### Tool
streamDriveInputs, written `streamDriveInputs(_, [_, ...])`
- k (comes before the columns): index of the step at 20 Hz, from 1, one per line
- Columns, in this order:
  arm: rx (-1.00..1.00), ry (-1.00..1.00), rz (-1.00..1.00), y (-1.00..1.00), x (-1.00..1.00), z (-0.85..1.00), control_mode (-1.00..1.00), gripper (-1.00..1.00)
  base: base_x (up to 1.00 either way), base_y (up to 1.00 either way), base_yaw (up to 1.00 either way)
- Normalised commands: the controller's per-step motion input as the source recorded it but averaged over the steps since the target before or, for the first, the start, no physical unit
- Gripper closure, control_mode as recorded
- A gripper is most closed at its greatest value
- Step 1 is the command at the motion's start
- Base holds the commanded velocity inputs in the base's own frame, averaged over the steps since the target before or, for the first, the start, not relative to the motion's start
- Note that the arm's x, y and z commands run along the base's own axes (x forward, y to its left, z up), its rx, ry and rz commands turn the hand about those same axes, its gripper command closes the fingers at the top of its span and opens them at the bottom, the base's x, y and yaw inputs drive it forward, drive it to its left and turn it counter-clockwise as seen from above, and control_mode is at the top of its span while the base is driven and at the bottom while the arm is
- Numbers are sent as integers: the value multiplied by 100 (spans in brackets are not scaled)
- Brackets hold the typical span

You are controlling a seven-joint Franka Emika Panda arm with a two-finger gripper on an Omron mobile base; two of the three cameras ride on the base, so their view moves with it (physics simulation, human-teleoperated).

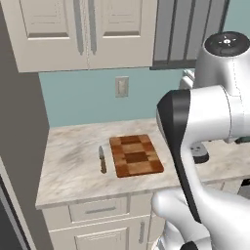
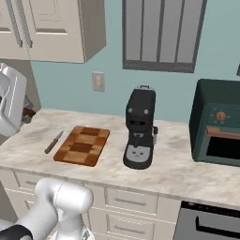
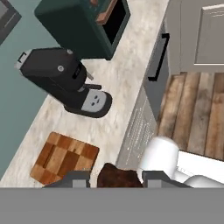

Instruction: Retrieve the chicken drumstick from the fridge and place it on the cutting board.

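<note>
Two fingers (image 3: 116,179) clamped on chicken drumstick (image 3: 117,176), above counter edge beside bare cutting board (image 3: 64,158).

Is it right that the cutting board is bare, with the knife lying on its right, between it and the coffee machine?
Not quite. The knife lies left of the cutting board, on the far side from the coffee machine, as the right base view shows. The board is indeed bare.

No readable text, labels, brands or numbers anywhere.
</note>
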Motion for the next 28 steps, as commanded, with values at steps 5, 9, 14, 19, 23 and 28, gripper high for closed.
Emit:
streamDriveInputs(5, [0,0,0,0,0,0,100,100,55,0,24])
streamDriveInputs(9, [18,3,13,-2,6,-20,-100,100,7,0,3])
streamDriveInputs(14, [28,8,21,1,22,-50,-100,100,0,0,0])
streamDriveInputs(19, [15,4,17,0,56,-44,-100,100,0,0,0])
streamDriveInputs(23, [1,7,8,2,92,-43,-100,100,0,0,0])
streamDriveInputs(28, [-7,10,3,15,100,-53,-100,100,0,0,0])
